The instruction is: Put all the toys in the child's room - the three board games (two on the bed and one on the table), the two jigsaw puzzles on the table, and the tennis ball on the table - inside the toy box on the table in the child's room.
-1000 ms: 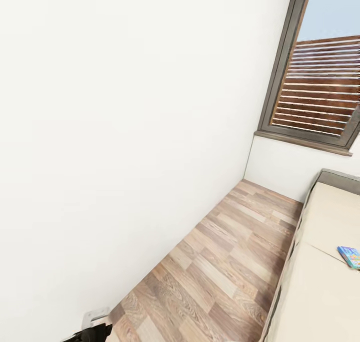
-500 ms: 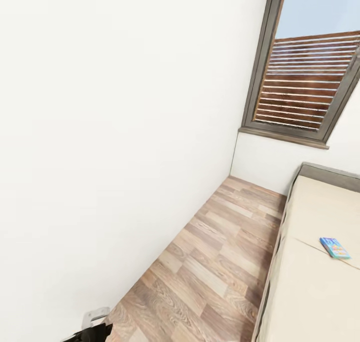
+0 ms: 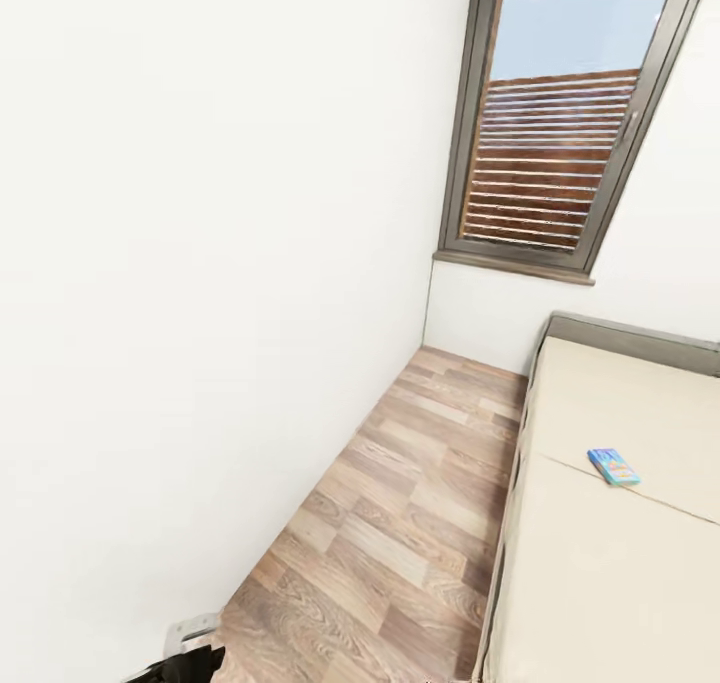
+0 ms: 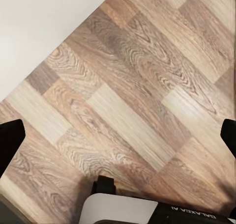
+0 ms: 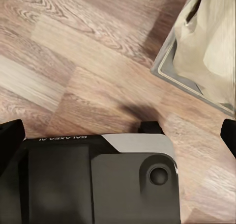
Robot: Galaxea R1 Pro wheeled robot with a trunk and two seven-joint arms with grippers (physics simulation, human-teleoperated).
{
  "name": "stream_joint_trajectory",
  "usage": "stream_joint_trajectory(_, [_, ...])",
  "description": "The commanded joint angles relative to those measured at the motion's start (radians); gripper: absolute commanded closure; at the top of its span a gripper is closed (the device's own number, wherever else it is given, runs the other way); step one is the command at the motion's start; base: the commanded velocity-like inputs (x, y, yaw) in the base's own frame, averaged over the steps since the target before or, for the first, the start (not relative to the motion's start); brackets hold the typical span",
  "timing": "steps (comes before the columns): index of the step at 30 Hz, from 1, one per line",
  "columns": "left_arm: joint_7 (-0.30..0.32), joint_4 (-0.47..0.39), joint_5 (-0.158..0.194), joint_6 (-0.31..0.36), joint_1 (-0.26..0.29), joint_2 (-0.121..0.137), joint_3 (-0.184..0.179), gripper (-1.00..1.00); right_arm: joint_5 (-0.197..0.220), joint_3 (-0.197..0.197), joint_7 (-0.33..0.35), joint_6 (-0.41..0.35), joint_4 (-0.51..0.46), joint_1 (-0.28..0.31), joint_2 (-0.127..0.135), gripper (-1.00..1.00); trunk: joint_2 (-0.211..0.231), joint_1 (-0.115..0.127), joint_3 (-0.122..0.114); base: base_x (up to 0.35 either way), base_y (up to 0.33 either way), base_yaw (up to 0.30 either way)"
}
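Left gripper (image 4: 118, 135) spread wide above plank floor (image 4: 128, 86), empty; right gripper (image 5: 118, 135) likewise open. Blue board game (image 3: 613, 466) lies flat on bed (image 3: 600, 563), well apart. Risk: base clipping bed frame in narrow aisle.

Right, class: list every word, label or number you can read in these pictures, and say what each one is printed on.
"GALAXEA AI", printed on the robot's dark body, reads clearly in the right wrist view.
The same "GALAXEA AI" lettering appears on the robot's body in the left wrist view, upside down.
The blue board game on the bed has printed art, too small to read.
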State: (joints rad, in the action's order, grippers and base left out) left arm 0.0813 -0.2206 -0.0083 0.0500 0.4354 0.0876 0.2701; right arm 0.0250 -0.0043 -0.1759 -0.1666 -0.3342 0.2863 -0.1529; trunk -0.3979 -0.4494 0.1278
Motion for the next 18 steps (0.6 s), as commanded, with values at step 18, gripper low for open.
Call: stream_joint_trajectory(18, [0.006, -0.002, -0.001, 0.005, -0.001, 0.0, 0.008, -1.0, 0.003, 0.0, -0.004, -0.005, -0.002, 0.001, 0.0, -1.0, -0.002, -0.001, 0.002, 0.014, 0.015, -0.279])
